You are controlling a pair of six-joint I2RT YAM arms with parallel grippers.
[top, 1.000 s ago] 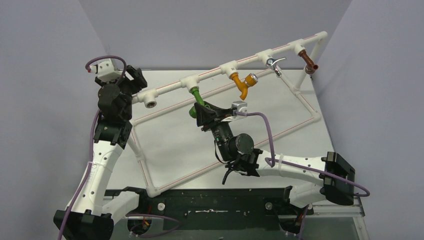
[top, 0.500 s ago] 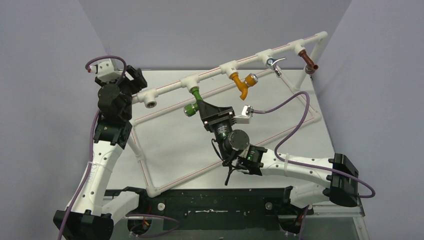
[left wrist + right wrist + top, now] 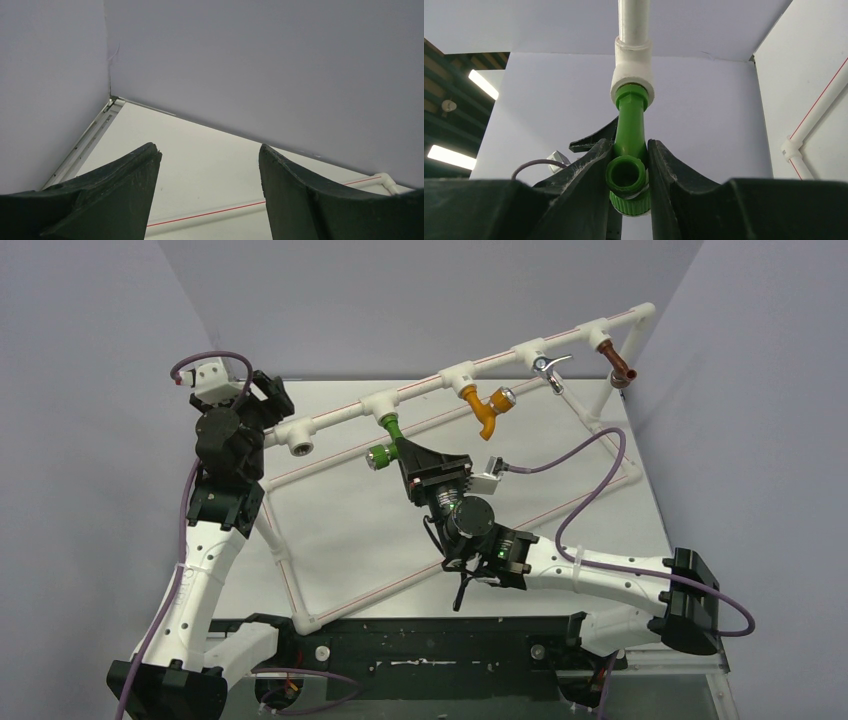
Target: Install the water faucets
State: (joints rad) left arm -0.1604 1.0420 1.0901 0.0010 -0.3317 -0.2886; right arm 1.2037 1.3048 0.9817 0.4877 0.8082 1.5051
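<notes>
The green water faucet (image 3: 390, 438) hangs from a white tee fitting (image 3: 380, 405) on the raised pipe rail. My right gripper (image 3: 405, 453) is shut on its body, and its round end (image 3: 377, 457) points left. From the right wrist, the faucet (image 3: 629, 125) runs up into the fitting (image 3: 632, 75) and both fingers of the right gripper (image 3: 626, 152) press its sides. Up at the rail's left end my left gripper (image 3: 268, 395) is open and holds nothing. The left wrist view has its gripper (image 3: 209, 150) over bare table.
Farther right, the rail carries an orange tap (image 3: 485, 408), a chrome tap (image 3: 545, 367) and a brown tap (image 3: 620, 368). An open socket (image 3: 300, 447) ends the rail at the left. A white pipe frame (image 3: 285, 575) with red lines lies on the table.
My right wrist has rolled with the green faucet in its grip, swinging the faucet's round end out to the left. The purple cable swung right. The left arm has not moved.
</notes>
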